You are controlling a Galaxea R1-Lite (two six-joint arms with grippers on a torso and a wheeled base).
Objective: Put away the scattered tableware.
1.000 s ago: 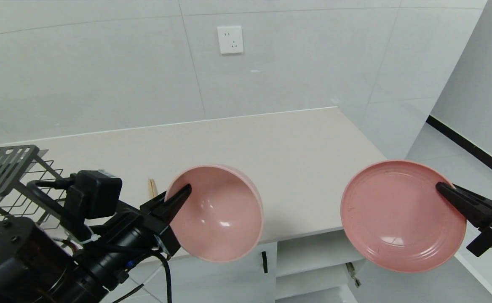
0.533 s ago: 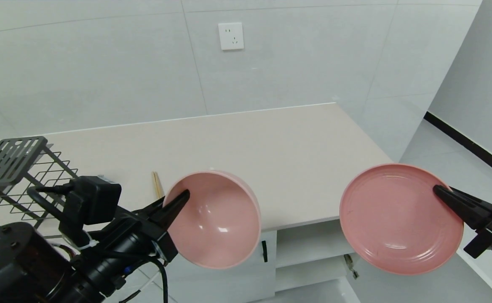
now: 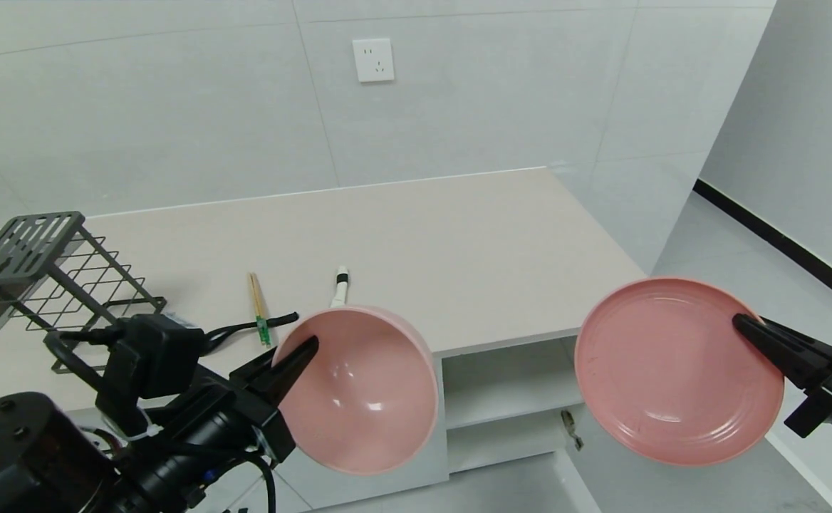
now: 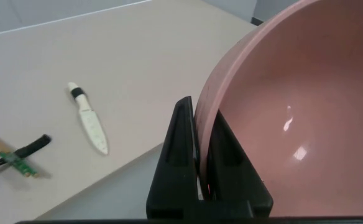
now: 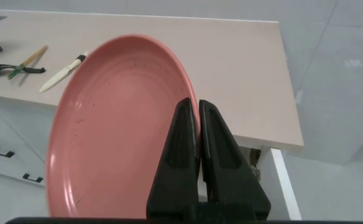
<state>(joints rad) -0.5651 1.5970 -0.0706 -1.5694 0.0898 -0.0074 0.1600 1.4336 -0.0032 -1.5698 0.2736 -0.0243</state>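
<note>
1. Two grippers carry tableware: the left gripper (image 3: 313, 342) is clamped on the rim of a deep, glossy pink bowl (image 3: 366, 392) tilted to its right.
2. The right gripper (image 3: 738, 322) pinches the rim of a round, flat pink plate (image 3: 665, 370) tilted to its left.
3. Wooden chopsticks (image 3: 258, 306) and a white knife (image 3: 340, 283) lie beyond the left gripper.

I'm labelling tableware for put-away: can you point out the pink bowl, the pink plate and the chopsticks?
pink bowl (image 3: 366, 399), head view, on its inner wall.
pink plate (image 3: 665, 370), head view, middle of its face.
chopsticks (image 3: 255, 296), head view, mid-length of the sticks.

A kitchen. White tiled wall (image 3: 174, 107) with a socket (image 3: 372, 60). A bench (image 3: 423, 235) over cupboard shelves (image 3: 508, 395) carries a wire dish rack (image 3: 67, 278).
</note>
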